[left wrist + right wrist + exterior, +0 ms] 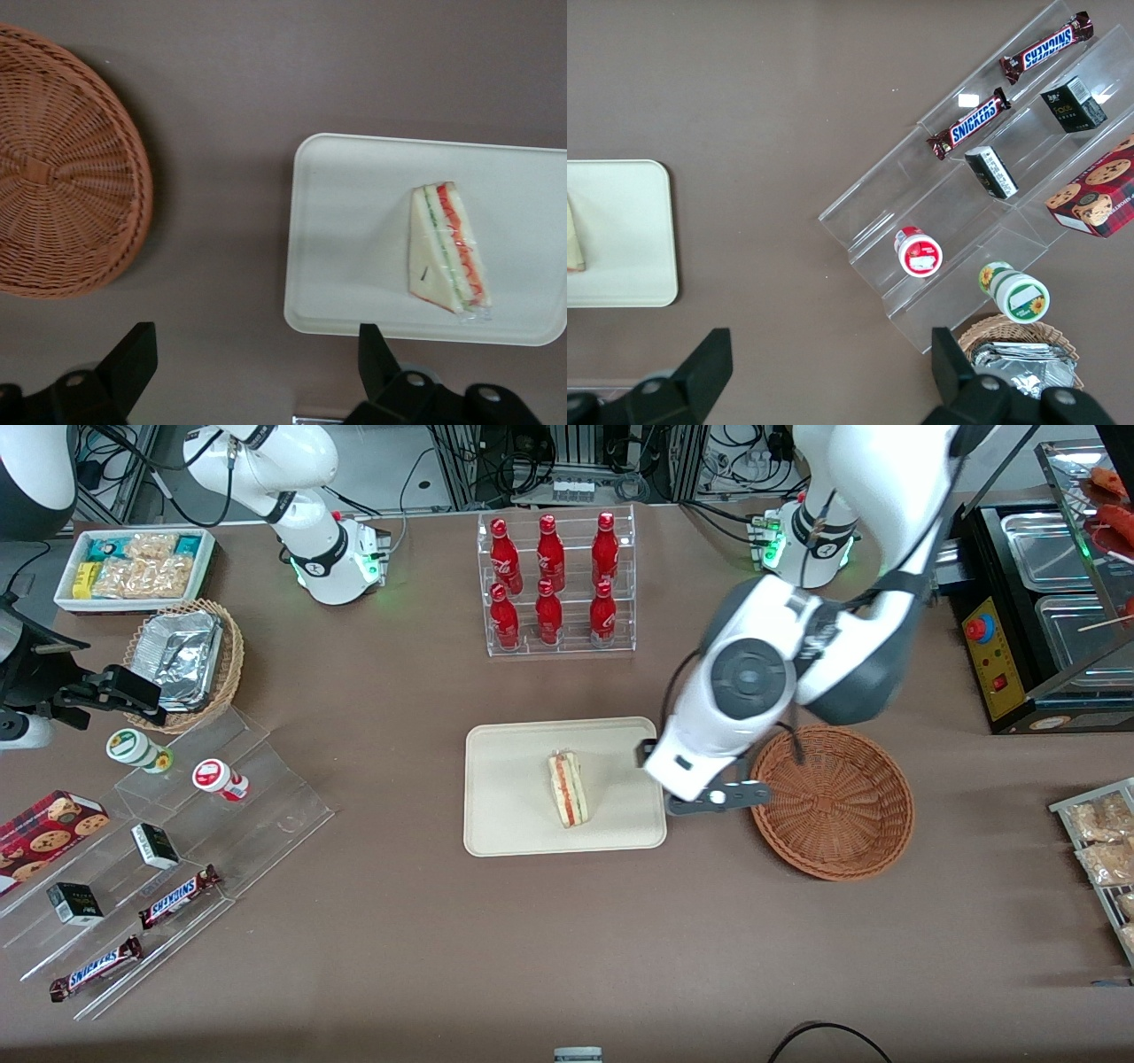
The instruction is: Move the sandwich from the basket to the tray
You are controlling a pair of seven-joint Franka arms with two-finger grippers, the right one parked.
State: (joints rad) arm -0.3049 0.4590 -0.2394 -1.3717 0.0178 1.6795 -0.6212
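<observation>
Sandwich [568, 788] on tray [505, 815]; end effector [252, 367] open.

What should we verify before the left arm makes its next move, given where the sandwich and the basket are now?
1. Sandwich on the tray: ok, lying inside the rim.
2. Basket empty: ok, only wicker shows.
3. Gripper released: ok, fingers spread, nothing between them.
4. Gripper clear of both: ok, above bare table between tray and basket.
5. Tray flat on the table: ok.
6. Sandwich wrapper intact: cannot tell.
</observation>
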